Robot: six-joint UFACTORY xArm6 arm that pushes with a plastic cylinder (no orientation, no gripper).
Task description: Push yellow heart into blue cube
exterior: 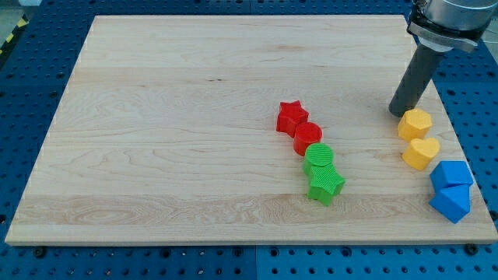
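The yellow heart lies near the board's right edge, just up and left of the blue cube; the two nearly touch. A yellow hexagon block sits directly above the heart, touching it. My tip stands just up and left of the yellow hexagon, close against it, with the rod leaning up to the view's right. A second blue block, wedge-like, sits just below the blue cube at the board's right edge.
A red star, a red cylinder, a green cylinder and a green star form a slanted chain in the middle right of the wooden board. Blue perforated table surrounds the board.
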